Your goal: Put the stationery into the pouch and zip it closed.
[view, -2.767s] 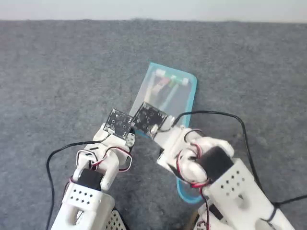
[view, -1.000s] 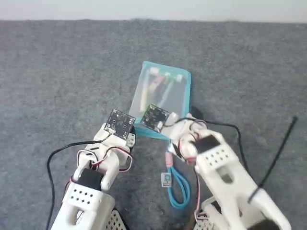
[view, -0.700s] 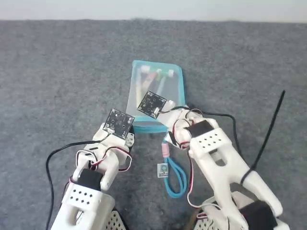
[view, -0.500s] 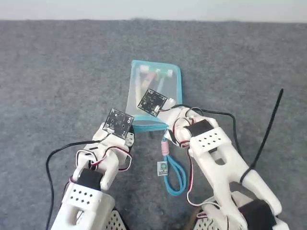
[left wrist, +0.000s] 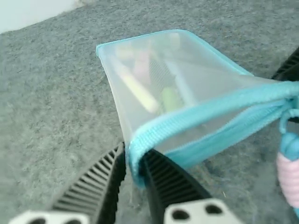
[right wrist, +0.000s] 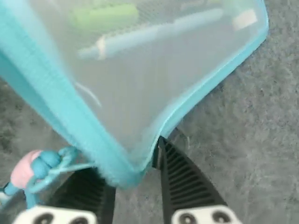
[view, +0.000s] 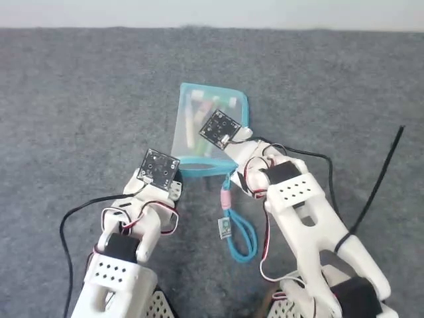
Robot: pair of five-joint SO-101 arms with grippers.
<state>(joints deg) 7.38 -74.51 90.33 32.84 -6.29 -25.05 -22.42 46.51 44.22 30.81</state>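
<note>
Translucent turquoise-edged pouch (view: 189, 139): left end effector (left wrist: 135, 172) clamps its 7 o'clock corner, right end effector (right wrist: 135, 182) its 5 o'clock; pulling could slip either pinch.

The translucent pouch (left wrist: 187, 84) with turquoise zip edging lay across the frame's middle on grey felt (left wrist: 46, 102), with yellow, pink, green and blue stationery sticks (left wrist: 145, 91) inside. The left gripper (left wrist: 133, 157) pinched its zip-end corner between black ribbed jaws.

Grey carpet (view: 79, 86) runs up to a pale wall (view: 212, 13).
</note>
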